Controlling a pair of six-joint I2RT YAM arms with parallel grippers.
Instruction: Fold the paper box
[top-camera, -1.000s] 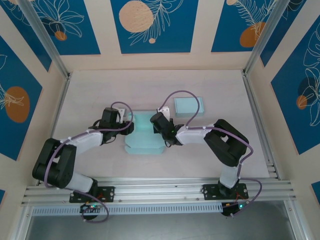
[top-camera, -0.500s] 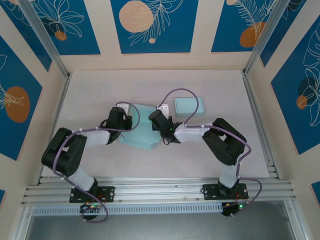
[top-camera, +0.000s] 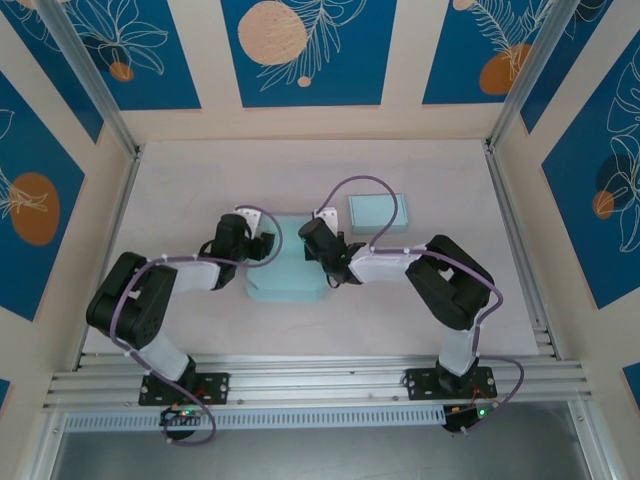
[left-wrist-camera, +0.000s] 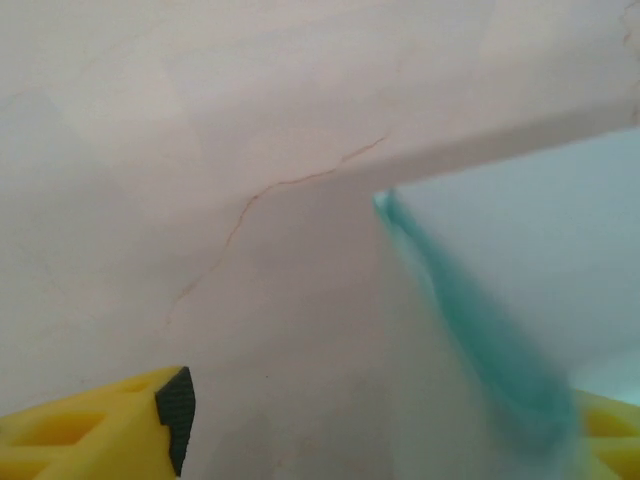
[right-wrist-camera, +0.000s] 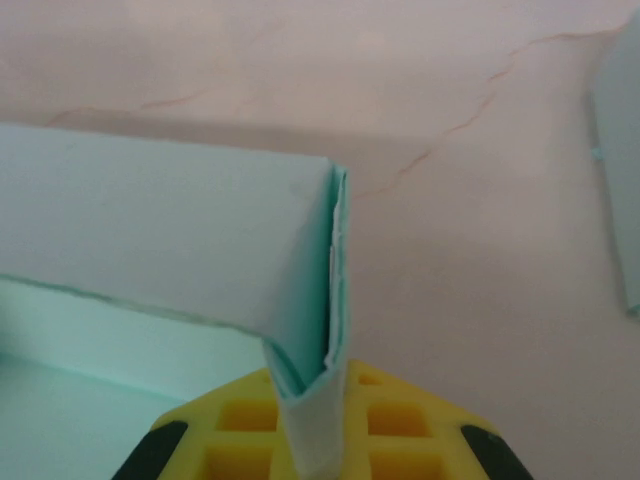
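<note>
Paper box (top-camera: 288, 262) part-folded between both grippers: right gripper (right-wrist-camera: 320, 440) clamps a doubled side wall upright, left gripper (left-wrist-camera: 390, 425) gapes wide beside the opposite wall, and the remaining walls apparently await folding.

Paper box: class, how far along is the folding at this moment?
Done: one side wall stands raised and doubled over. In hand: the right gripper pinches that wall's end; the left gripper is open beside the opposite edge. Left: the remaining walls of the paper box look unfinished.
</note>
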